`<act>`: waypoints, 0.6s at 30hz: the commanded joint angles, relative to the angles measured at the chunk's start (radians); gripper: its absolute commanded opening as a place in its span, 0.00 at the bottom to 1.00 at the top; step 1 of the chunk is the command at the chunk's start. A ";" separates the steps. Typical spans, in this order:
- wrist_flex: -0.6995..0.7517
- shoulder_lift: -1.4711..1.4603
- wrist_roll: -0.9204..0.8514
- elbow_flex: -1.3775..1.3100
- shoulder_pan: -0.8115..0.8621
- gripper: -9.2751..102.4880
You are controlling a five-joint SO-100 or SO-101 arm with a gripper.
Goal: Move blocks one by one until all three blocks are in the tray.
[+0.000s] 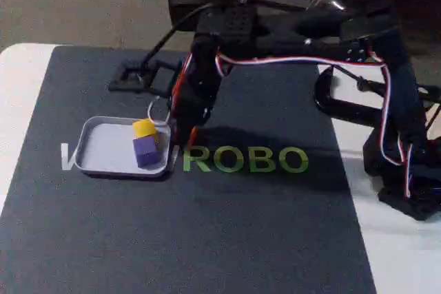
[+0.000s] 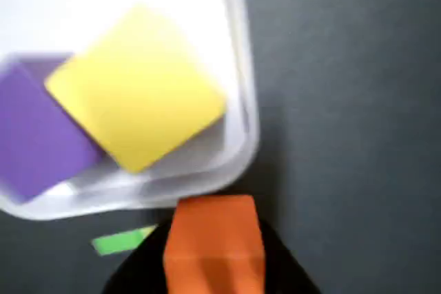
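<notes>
The pale tray (image 1: 103, 149) lies left of centre on the dark mat, and in the wrist view its rounded corner (image 2: 241, 135) is close below me. Inside it the yellow block (image 1: 144, 129) (image 2: 138, 105) leans against the purple block (image 1: 146, 151) (image 2: 34, 135). In the fixed view my gripper (image 1: 187, 135) hangs just off the tray's right rim. The orange block (image 2: 213, 239) sits between the black jaws of the gripper (image 2: 213, 256), just outside the tray's rim, so the gripper looks shut on it. In the fixed view just an orange sliver (image 1: 191, 135) of that block shows at the tip.
Green ROBO lettering (image 1: 244, 160) runs across the mat (image 1: 207, 232) right of the tray, and a piece of it (image 2: 124, 241) shows in the wrist view. The arm's base and a clamp (image 1: 344, 94) stand at the right. White table borders the mat.
</notes>
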 commanded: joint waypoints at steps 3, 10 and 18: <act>0.005 0.064 0.117 -0.150 -0.048 0.01; 0.018 -0.041 0.302 -0.407 -0.117 0.01; 0.178 -0.397 0.433 -0.999 -0.127 0.01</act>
